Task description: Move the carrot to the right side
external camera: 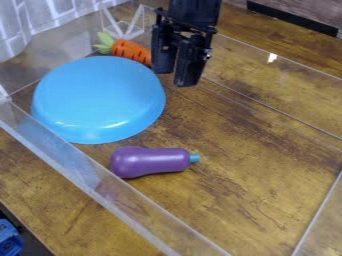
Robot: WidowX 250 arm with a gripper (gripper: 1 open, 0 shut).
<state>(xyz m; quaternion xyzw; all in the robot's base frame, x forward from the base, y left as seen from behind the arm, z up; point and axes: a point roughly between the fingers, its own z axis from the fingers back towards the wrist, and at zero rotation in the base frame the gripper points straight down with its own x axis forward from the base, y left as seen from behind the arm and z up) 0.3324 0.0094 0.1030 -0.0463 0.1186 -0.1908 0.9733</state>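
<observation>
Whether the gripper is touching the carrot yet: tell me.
Cannot tell. In the camera view the gripper hangs just right of the carrot, its near finger overlapping the carrot's edge, so neither contact nor a gap shows plainly.

The small orange carrot [123, 47] (green leafy top) lies at the back left, partly hidden.

Carrot [124, 46] behind plate [96, 98], left of gripper [178, 72]; eggplant [152, 161] before plate.
</observation>
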